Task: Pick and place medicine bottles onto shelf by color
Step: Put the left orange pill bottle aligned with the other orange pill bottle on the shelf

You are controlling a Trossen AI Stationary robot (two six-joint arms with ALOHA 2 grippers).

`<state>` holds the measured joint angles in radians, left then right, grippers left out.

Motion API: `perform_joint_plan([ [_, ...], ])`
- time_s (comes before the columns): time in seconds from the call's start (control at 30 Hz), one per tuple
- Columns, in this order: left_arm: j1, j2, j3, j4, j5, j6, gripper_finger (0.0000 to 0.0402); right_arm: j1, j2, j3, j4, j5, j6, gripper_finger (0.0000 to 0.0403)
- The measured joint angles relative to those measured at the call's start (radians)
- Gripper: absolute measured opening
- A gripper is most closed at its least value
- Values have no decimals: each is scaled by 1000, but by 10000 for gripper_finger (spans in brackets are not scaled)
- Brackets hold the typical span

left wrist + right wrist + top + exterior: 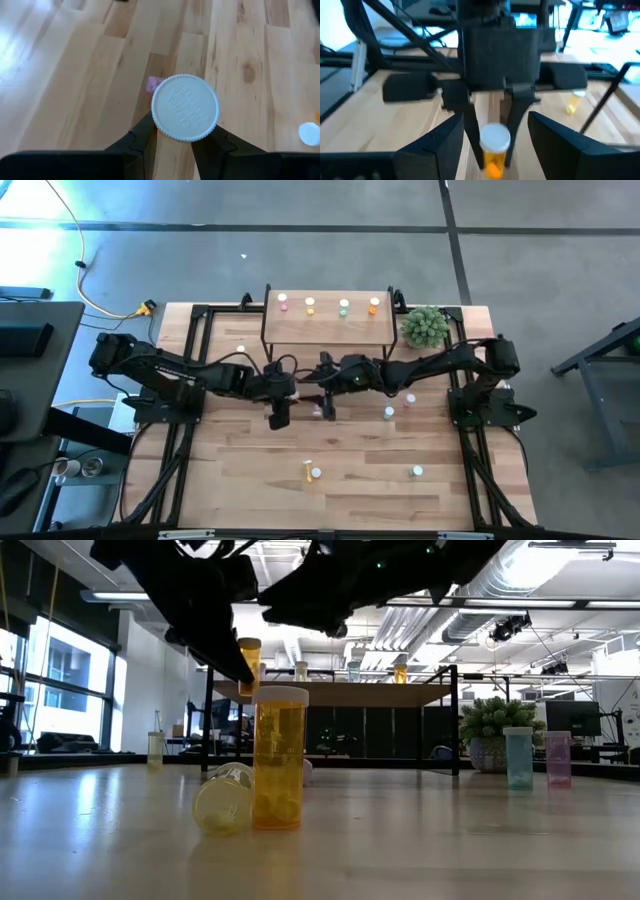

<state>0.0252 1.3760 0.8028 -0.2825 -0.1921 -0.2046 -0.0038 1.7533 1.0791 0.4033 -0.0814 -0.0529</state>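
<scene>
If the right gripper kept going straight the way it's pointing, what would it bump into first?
Probably the orange bottle with the white cap, held upright by the left gripper. It sits between the right gripper's open fingers, straight ahead. How much gap remains is hard to judge.

Glossy translucent plastic bottle (278, 758) (ribbed white cap) on smooth wooden table (450, 840).

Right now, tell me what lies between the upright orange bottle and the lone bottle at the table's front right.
Nothing: the high view shows only bare tabletop between the orange bottle and the front-right bottle.
</scene>
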Motion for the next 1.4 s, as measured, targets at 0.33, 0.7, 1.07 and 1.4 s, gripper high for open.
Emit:
perform_joint_plan([
  [0.33,9,0,0,123,0,78,94,-31,3,0,-12,-45,1,213],
  [0.7,9,0,0,177,-23,77,94,-31,3,0,-33,-91,26,213],
  [1.07,9,0,0,205,-30,78,94,-31,1,25,-86,-94,27,179],
  [1.4,9,0,0,205,-29,78,94,-31,1,40,-116,-93,27,122],
])
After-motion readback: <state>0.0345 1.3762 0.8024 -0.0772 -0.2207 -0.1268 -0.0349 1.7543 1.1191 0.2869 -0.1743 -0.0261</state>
